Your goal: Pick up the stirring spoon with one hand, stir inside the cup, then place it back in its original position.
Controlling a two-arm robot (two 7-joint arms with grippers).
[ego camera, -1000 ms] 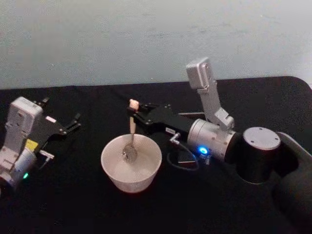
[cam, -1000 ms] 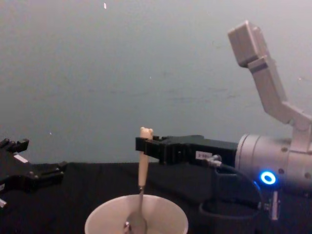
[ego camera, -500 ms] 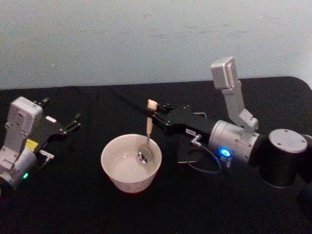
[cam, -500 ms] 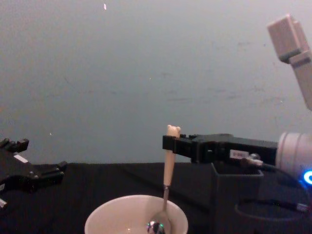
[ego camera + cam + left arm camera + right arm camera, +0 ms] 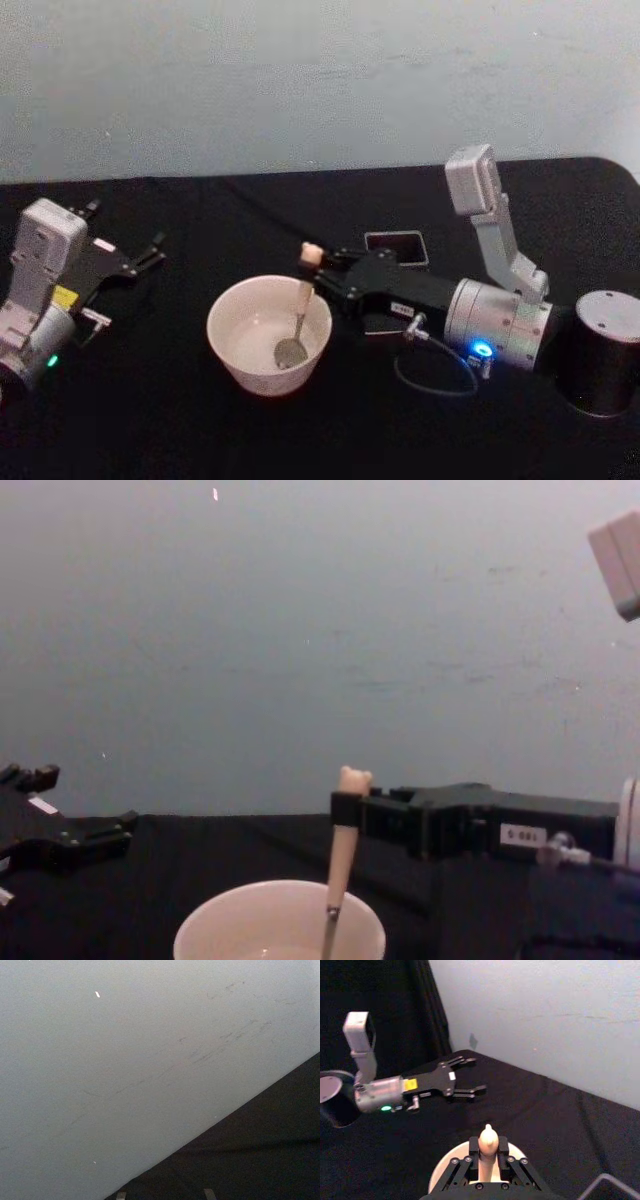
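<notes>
**Spoon down in the cup, its holder waiting behind the arm**

On the black-draped table (image 5: pixel 200 440), before a pale wall (image 5: pixel 300 80), the robot's right arm (image 5: pixel 500 320) reaches in low from the right. Its right gripper (image 5: pixel 322 272) is clamped on the upper handle of the stirring spoon (image 5: pixel 298 318), just under the bear head (image 5: pixel 353 777). The left gripper (image 5: pixel 469 1078) sits idle on the table's left side, well apart from the work, its fingers spread and empty. The cream cup (image 5: pixel 240 370) stands near the middle of the table, with the right gripper's tips just beside its rim. The dark square holder (image 5: pixel 396 247) lies behind the right arm, near the cup but apart from it, with nothing in it. The spoon leans with its top tipped toward the robot's right and its metal bowl low inside the cup; whether it touches the floor cannot be told. The scene reads as mid-stir, with the return to the holder yet to come.

The hazards look plain enough. The cup is free-standing, so a sweep that presses the spoon hard against its wall could slide or tip it. The right gripper rides close to the rim and could clip it. The pinch sits high on a slim handle, so a snag at the bowl could twist the spoon in the grip. A spoon left askew would then be hard to drop into so narrow a holder, whose thin walls might topple under a stray nudge
</notes>
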